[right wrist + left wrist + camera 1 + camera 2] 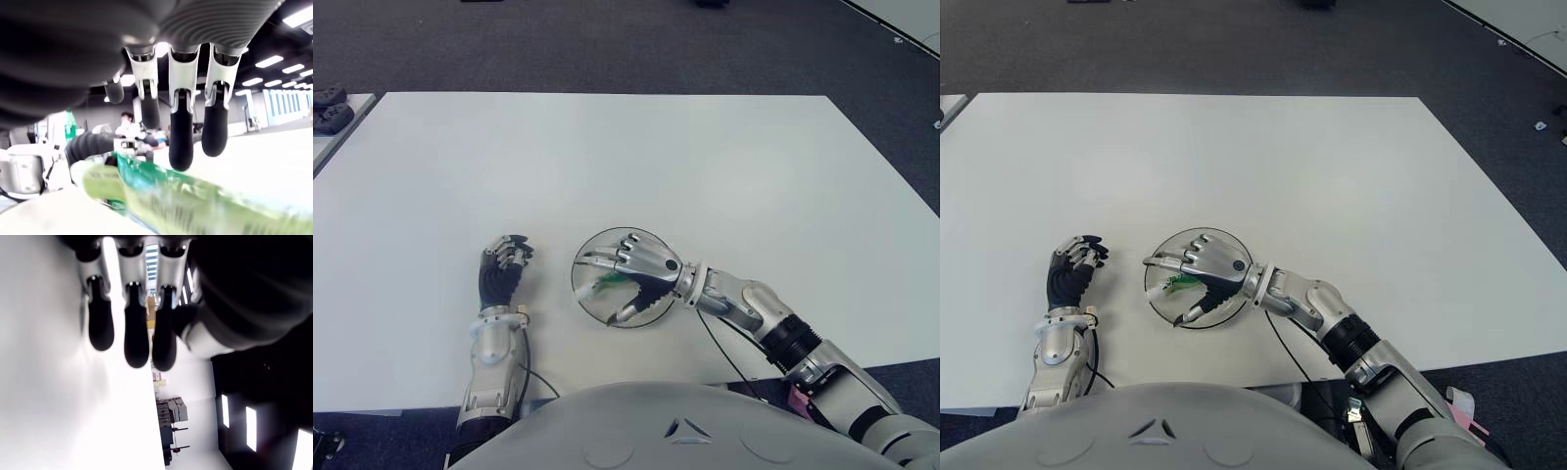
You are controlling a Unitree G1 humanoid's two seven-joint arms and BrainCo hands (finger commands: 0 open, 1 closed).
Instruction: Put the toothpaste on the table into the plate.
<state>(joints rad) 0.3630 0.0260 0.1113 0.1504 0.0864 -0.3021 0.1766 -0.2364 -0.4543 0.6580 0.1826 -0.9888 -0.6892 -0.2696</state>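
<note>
One green toothpaste [608,284] lay in the plate [589,249], lower centre; no writing was legible.
We saw the right hand [628,274] spread empty above it, and the left hand [502,269] curled, holding nothing.

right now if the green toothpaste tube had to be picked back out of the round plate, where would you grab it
Probably across the green toothpaste tube, midway along, coming from above: it seems to lie flat in the round plate, whose rim blocks side approaches. The right hand hovers over it, fingers open; the left hand shows beside the plate.

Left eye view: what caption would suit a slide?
Right hand open over the plate, green toothpaste beneath; left hand beside it.
</note>
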